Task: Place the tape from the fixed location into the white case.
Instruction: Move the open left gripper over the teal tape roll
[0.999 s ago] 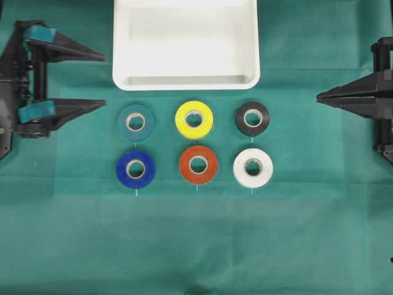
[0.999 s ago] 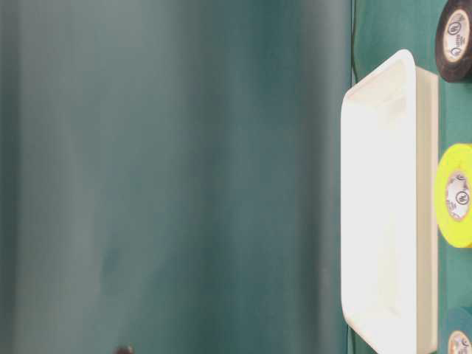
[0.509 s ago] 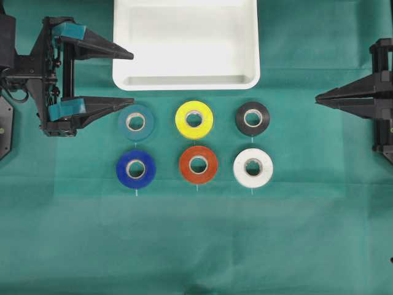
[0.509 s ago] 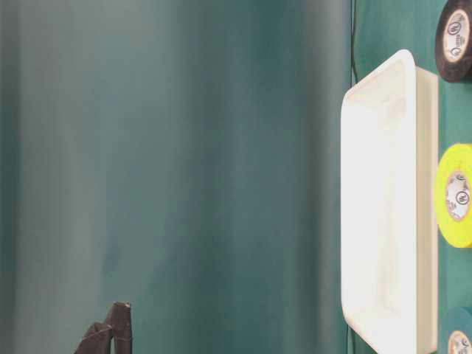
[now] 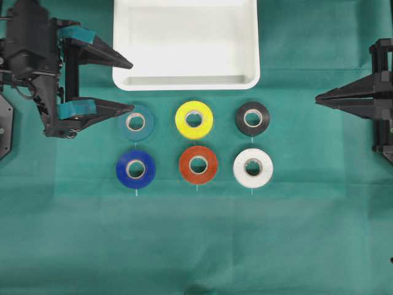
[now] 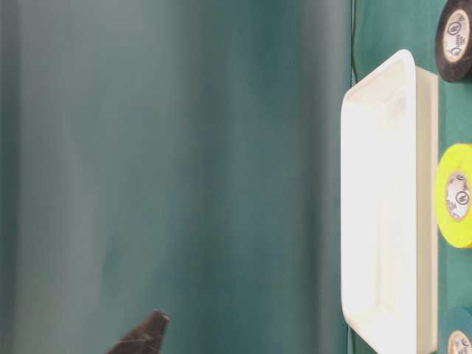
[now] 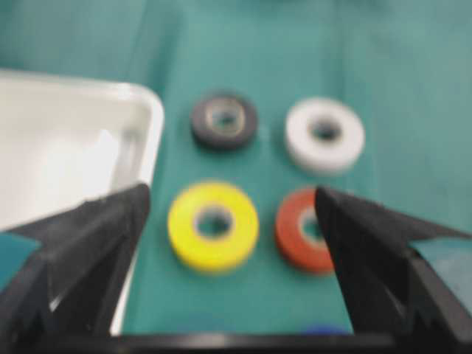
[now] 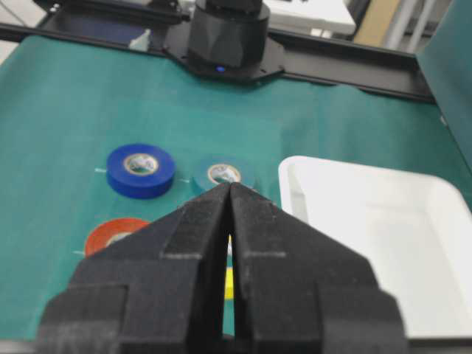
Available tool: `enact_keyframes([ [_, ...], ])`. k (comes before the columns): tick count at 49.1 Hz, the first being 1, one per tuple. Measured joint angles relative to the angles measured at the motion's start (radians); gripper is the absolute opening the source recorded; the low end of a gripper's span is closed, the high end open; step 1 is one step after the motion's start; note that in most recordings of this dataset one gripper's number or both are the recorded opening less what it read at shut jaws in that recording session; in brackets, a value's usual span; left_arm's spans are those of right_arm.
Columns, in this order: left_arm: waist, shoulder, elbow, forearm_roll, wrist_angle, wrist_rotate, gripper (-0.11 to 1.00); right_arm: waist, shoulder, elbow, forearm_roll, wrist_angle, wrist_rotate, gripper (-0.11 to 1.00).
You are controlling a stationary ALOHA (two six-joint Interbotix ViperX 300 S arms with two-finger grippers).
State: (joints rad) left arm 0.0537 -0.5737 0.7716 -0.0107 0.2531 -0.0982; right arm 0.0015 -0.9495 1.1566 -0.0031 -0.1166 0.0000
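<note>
The left wrist view is blurred throughout; the blue roll point(image 7: 324, 330) is seen only as a sliver at the bottom edge. In the table-level view the yellow roll point(image 6: 456, 195), the black roll point(image 6: 455, 38) and the tape point(image 6: 459, 333) are cut off by the right edge. In the right wrist view the tape point(image 8: 222, 175) is partly hidden behind the right gripper point(image 8: 229, 189), as is the orange roll point(image 8: 110, 233).

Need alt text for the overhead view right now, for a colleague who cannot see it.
The open left gripper reaches toward the teal tape, one finger over the white case edge. Five other rolls lie in two rows; the right gripper sits shut at right.
</note>
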Motion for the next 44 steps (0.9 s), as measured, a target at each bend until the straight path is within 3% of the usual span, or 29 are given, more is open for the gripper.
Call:
enact_keyframes([
  [11,0.002,0.083,-0.12,0.002,0.27,-0.091,0.95,0.0,0.002,0.0,0.0,0.0,0.0,0.0],
  [20,0.0,0.156,-0.227,0.0,0.471,-0.109,0.95,0.0,0.003,0.0,0.002,0.0,0.0,0.0],
  [34,0.0,0.241,-0.336,0.0,0.678,-0.141,0.95,0.0,0.003,0.0,0.0,0.012,0.0,0.0],
  [44,-0.003,0.268,-0.371,0.002,0.736,-0.144,0.95,0.0,0.005,0.0,0.0,0.015,0.0,0.0],
])
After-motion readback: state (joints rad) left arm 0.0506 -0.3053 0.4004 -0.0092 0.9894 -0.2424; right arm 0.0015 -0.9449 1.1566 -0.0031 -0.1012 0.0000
